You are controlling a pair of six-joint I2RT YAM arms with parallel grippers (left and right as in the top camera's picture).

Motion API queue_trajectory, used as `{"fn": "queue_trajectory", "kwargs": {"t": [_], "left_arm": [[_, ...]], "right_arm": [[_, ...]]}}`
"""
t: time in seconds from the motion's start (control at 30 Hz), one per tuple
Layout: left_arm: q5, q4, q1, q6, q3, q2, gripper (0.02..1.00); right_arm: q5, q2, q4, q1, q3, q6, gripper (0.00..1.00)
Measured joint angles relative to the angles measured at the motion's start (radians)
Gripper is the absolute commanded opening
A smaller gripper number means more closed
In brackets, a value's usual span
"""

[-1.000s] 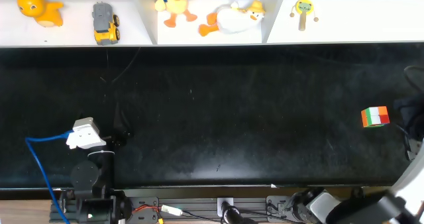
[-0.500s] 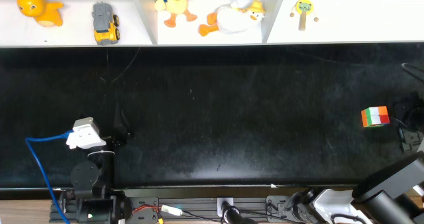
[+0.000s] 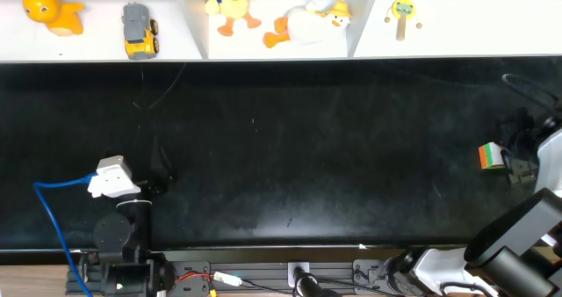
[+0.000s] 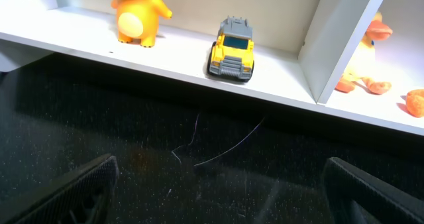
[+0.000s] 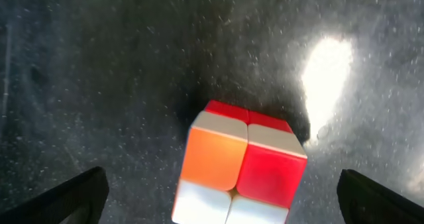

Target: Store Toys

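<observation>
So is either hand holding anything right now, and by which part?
Nothing is held. The right hand hangs open above the cube without touching it; the left hand is open and empty.

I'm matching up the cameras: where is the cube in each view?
Top view: cube at the far right of the table, its right edge hidden by the right gripper.
Right wrist view: cube close beneath the camera, just ahead of the spread fingers.
Left wrist view: faces the shelf and truck instead.
Shared landmark: the black table.
</observation>
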Motion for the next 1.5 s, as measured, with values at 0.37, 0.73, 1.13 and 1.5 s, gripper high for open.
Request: {"fn": "queue_trajectory", "kwargs": {"t": [0.37, 0.73, 1.13, 1.5], "left_arm": [[0.0, 0.0, 0.0, 0.0, 0.0, 0.0, 0.998], [0.0, 0.0, 0.0, 0.0, 0.0, 0.0, 0.998], [0.0, 0.0, 0.0, 0.0, 0.0, 0.0, 0.998], [0.0, 0.0, 0.0, 0.0, 0.0, 0.0, 0.996]], "right_arm": [[0.022, 0.0, 0.111, 0.0, -0.108, 0.022, 0.996], [0.032, 0.0, 0.184, 0.003, -0.154, -0.01, 0.801], [0.031, 0.0, 0.201, 0.003, -0.157, -0.03, 0.448], [0.032, 0.0, 0.178, 0.003, -0.153, -0.073, 0.318]]}}
